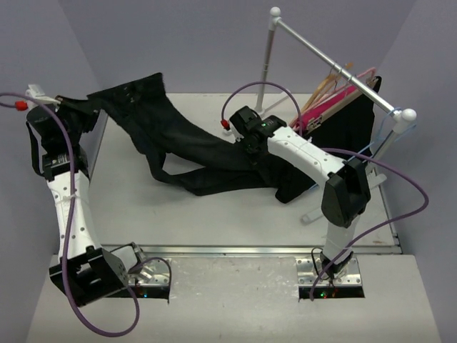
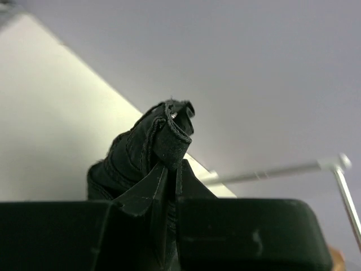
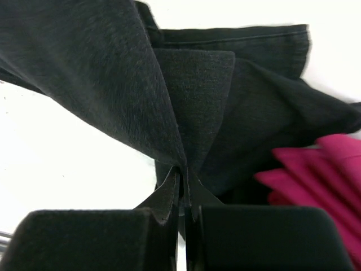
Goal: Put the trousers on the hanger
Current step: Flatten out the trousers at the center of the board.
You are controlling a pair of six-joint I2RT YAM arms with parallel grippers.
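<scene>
The black trousers [image 1: 186, 139] stretch across the table from the far left corner to the middle. My left gripper [image 1: 94, 106] holds one end raised at the far left. In the left wrist view the left gripper [image 2: 169, 169] is shut on a bunched fold of the trousers [image 2: 148, 151]. My right gripper [image 1: 255, 151] points down onto the fabric near the rack. Its wrist view shows the right gripper [image 3: 183, 174] shut on a pinch of the trousers [image 3: 113, 68]. The tan wooden hanger [image 1: 330, 84] hangs on the rack rod, apart from both grippers.
A white clothes rack [image 1: 335, 64] stands at the back right, its rod [image 2: 271, 172] also in the left wrist view. A magenta garment [image 1: 330, 107] [image 3: 321, 169] and another black garment [image 1: 353, 125] hang from it. A pink hanger [image 1: 364, 73] hangs there too.
</scene>
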